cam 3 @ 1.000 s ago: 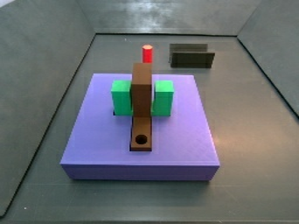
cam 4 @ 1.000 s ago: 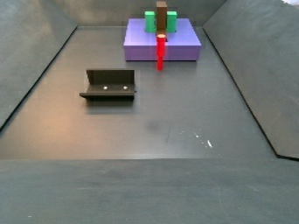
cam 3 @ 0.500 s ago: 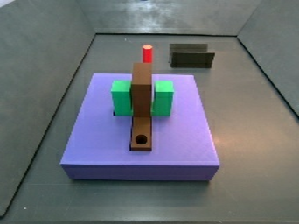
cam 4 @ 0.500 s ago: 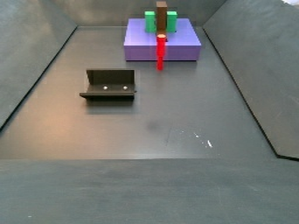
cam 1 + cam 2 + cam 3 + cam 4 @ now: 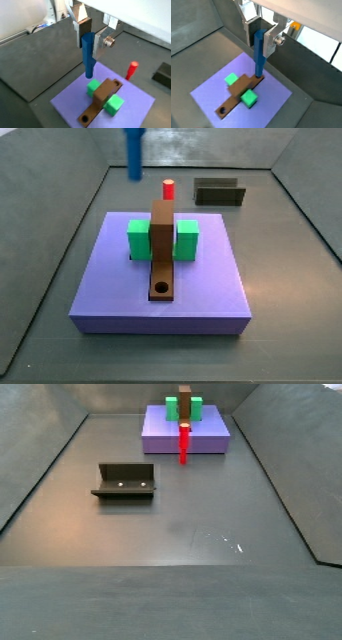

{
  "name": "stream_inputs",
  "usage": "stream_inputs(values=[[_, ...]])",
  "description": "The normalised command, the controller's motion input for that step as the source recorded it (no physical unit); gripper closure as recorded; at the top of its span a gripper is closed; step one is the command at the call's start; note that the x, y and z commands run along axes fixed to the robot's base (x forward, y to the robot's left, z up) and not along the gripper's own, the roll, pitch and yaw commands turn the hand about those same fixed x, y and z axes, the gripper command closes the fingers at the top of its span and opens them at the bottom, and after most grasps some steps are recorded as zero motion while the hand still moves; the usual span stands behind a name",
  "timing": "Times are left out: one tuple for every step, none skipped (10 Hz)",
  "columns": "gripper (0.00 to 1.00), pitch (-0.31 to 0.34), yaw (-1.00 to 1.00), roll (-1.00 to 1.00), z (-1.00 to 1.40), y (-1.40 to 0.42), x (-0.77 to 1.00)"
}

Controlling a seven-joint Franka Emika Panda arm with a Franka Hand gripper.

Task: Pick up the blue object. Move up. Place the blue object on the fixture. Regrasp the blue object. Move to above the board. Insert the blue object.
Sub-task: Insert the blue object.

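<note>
My gripper [image 5: 90,37] [image 5: 260,35] is shut on the top of the blue object [image 5: 88,55] [image 5: 258,52], a thin blue stick hanging straight down between the silver fingers. Both wrist views show it high over the board [image 5: 67,100] [image 5: 211,85], a lavender slab. In a side view only the stick [image 5: 135,153] shows, at the top edge beyond the board [image 5: 201,293]; the gripper is above that frame. The fixture [image 5: 221,193] [image 5: 124,481] stands on the floor apart from the board, with nothing on it.
On the board lie a long brown bar [image 5: 162,248] [image 5: 100,100] with a round hole [image 5: 162,287] and green blocks [image 5: 138,238] [image 5: 189,238] either side of it; an upright red peg [image 5: 168,189] [image 5: 183,439] stands on the floor beside the board. Grey walls enclose the floor.
The blue object has come into a side view at the top, behind the board's far left. Board, peg and fixture have not moved.
</note>
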Motion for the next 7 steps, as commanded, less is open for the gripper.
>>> stream_inputs(values=[[1.00,0.000,0.18,0.15,-0.37,-0.83,-0.07],[1.00,0.000,0.13,0.00,-0.51,-0.36,0.18],[1.00,-0.071,0.13,-0.28,-0.55,0.00,0.66],[1.00,-0.113,0.34,-0.17,-0.70,-0.24,0.62],[1.00,-0.120,0.40,-0.13,-0.70,-0.24,0.58],[1.00,-0.013,0.52,0.03,-0.49,-0.16,0.45],[1.00,0.000,0.55,0.23,-0.29,0.00,0.42]])
